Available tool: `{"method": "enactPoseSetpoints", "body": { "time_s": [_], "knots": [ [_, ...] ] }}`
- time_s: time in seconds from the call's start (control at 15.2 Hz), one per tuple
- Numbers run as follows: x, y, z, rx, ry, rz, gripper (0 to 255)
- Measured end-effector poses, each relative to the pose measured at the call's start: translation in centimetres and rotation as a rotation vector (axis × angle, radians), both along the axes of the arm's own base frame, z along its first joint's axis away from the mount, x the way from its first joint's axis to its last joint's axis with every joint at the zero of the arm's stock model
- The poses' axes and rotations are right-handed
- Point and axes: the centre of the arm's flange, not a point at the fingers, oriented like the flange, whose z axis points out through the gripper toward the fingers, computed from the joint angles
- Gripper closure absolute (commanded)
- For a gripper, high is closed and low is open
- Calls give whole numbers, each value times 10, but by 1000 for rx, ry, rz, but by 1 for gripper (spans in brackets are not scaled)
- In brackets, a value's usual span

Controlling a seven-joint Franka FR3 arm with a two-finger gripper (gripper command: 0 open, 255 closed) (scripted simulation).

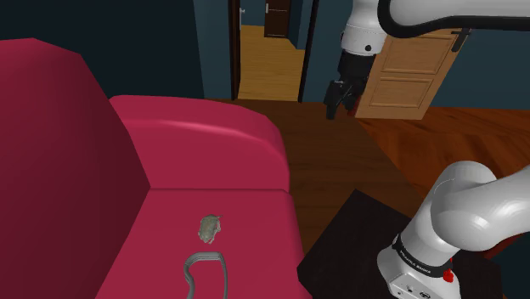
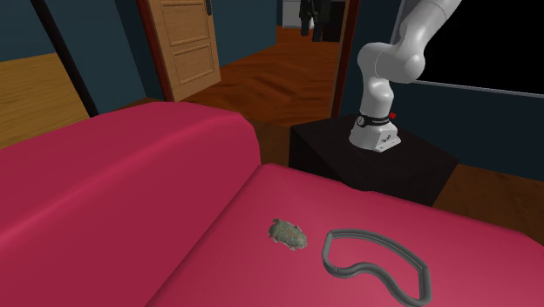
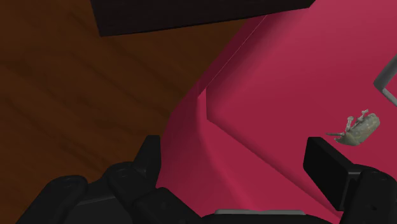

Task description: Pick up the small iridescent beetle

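One crimson sofa (image 1: 59,161) takes the left of the shoulder view. It is smooth and matte, with a broad slab back. Its seat (image 1: 161,221) is flat, with a rounded armrest (image 1: 212,140) closing the far end.

- The beetle (image 1: 208,228) lies on the seat, about mid-cushion. It is small and grey-green with a dull sheen, an oval body and thin legs sticking out. Bare cushion lies on all sides of it.
- A grey loop (image 2: 326,249), thin and band-like with a wavy outline, lies flat on the seat. It is near the beetle on the near side, not touching it.
- The seat's right edge is open and drops straight to the floor (image 1: 340,161), which is dark brown wood planks.
- The hand (image 1: 340,109) hangs high over the floor, right of the armrest and far from the beetle, well apart from it. Its two black fingers stand apart with nothing between them. In the wrist view the beetle shows past one fingertip.
- Behind the hand is a pale panelled wooden door (image 1: 408,76), swung open. Left of it a doorway (image 1: 267,59) leads to a lighter wooden floor. The walls (image 1: 212,42) are dark teal.
- On the near right is the stand (image 1: 357,246), a black box close to the sofa's edge. The white arm (image 1: 476,204) rises from it.
- The second exterior view has a black area (image 2: 488,44) behind the arm.
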Motion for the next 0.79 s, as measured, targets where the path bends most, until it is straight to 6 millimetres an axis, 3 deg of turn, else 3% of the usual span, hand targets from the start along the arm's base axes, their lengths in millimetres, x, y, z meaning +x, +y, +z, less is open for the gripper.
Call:
{"method": "enactPoseSetpoints", "body": {
  "time_s": [0.26,0.79],
  "knots": [
    [4,20,-18,-10,7,-33,0],
    [42,108,-80,-44,34,-162,0]
  ]
}}
